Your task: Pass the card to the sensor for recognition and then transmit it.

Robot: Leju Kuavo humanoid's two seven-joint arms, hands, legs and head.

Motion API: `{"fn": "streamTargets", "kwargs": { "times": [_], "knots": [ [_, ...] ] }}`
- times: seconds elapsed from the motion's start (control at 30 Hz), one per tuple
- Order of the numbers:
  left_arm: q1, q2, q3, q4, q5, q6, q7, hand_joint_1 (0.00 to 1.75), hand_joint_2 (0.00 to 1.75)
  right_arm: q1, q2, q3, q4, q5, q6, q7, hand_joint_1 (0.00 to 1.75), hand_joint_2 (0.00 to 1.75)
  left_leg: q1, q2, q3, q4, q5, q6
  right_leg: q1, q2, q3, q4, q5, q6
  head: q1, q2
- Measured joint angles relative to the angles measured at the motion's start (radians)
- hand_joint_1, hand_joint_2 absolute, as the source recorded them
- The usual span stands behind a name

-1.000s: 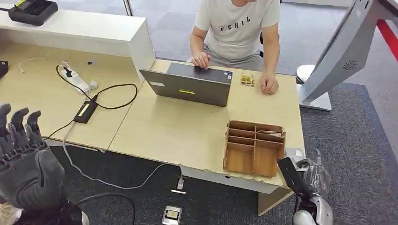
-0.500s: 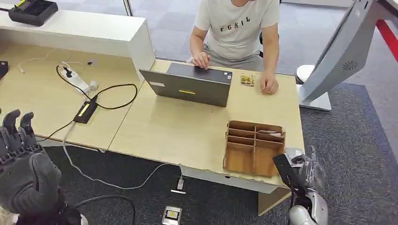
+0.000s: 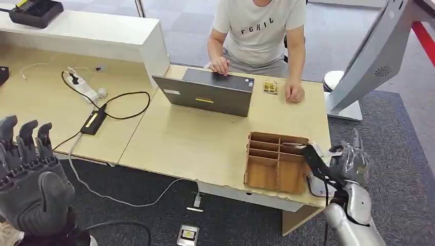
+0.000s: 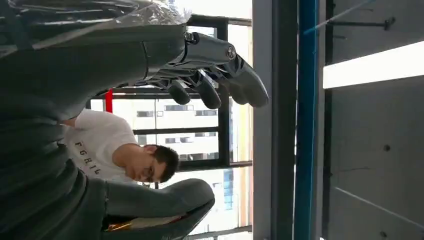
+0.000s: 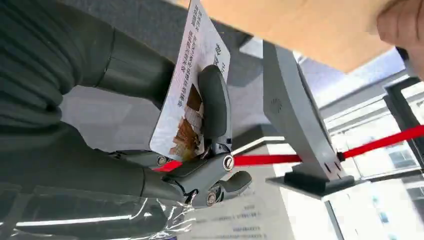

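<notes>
Card in the right hand, up at the table's corner!

The card (image 5: 187, 95), white with print and a small picture, is pinched between thumb and a finger of the right hand (image 3: 342, 165), held just beside the wooden divided box (image 3: 277, 161) at the right front corner of the table (image 3: 195, 141). The left hand (image 3: 28, 179) is raised low on the left, fingers apart and holding nothing. Across the table a person (image 3: 259, 31) in a white T-shirt sits at a grey laptop (image 3: 208, 92); a grey slanted stand (image 3: 372, 56) rises from the carpet off to the right.
</notes>
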Motion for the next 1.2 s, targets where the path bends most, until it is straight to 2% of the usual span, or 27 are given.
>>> {"fn": "streamTargets", "kwargs": {
  "times": [0.1, 0.2, 0.33, 0.5, 0.63, 0.7, 0.93, 1.2],
  "knots": [
    [0.0, -0.005, 0.009, 0.003, 0.008, -0.02, 0.0, 0.45, 1.75, -0.035, -0.023, 0.0, -0.045, 0.055, 0.036, 0.029, 1.75, 1.75, 0.0, 0.0, 0.0, 0.0, 0.0, 0.0, 0.0, 0.0, 0.0, 0.0, 0.0, 0.0, 0.0, 0.0],
    [0.0, -0.01, 0.019, 0.005, 0.019, -0.037, 0.0, 0.45, 1.75, -0.069, -0.04, 0.0, -0.08, 0.069, 0.035, 0.032, 1.75, 1.75, 0.0, 0.0, 0.0, 0.0, 0.0, 0.0, 0.0, 0.0, 0.0, 0.0, 0.0, 0.0, 0.0, 0.0],
    [-0.004, -0.022, 0.027, 0.014, 0.025, -0.071, 0.0, 0.45, 1.75, -0.109, -0.04, 0.001, -0.091, 0.085, 0.022, 0.009, 1.75, 1.75, 0.0, 0.0, 0.0, 0.0, 0.0, 0.0, 0.0, 0.0, 0.0, 0.0, 0.0, 0.0, 0.0, 0.0],
    [-0.01, -0.035, 0.04, 0.021, 0.025, -0.082, 0.0, 0.42, 1.75, -0.139, -0.027, 0.004, -0.09, 0.095, 0.016, 0.001, 1.75, 1.75, 0.0, 0.0, -0.001, 0.0, 0.0, 0.0, 0.0, 0.0, 0.0, 0.0, 0.0, 0.0, 0.0, 0.0],
    [-0.019, -0.043, 0.045, 0.027, 0.031, -0.094, 0.0, 0.21, 1.75, -0.175, 0.004, 0.019, -0.077, 0.126, 0.017, -0.017, 1.75, 1.75, 0.0, 0.0, -0.002, 0.0, 0.0, 0.0, 0.0, 0.0, -0.001, 0.0, 0.0, 0.0, 0.0, 0.0],
    [-0.026, -0.044, 0.045, 0.029, 0.032, -0.095, 0.0, 0.17, 1.75, -0.205, 0.024, 0.033, -0.062, 0.141, 0.022, -0.019, 1.75, 1.75, 0.0, 0.0, -0.001, 0.0, 0.0, 0.0, 0.0, 0.0, -0.001, 0.001, 0.0, 0.0, 0.0, 0.0],
    [-0.055, -0.046, 0.043, 0.035, 0.019, -0.068, 0.0, 0.16, 1.75, -0.296, 0.102, 0.075, -0.008, 0.137, 0.029, -0.04, 1.75, 1.75, 0.0, 0.0, -0.002, 0.0, 0.002, 0.0, 0.0, 0.0, -0.001, 0.001, 0.0, 0.0, 0.0, 0.0],
    [-0.076, -0.046, 0.039, 0.035, 0.012, -0.041, 0.0, 0.14, 1.75, -0.335, 0.156, 0.112, 0.048, 0.167, 0.05, -0.032, 1.75, 1.75, 0.0, 0.0, -0.002, 0.0, 0.001, 0.0, 0.0, 0.0, -0.001, 0.001, 0.001, 0.0, 0.0, 0.0]
  ]
}}
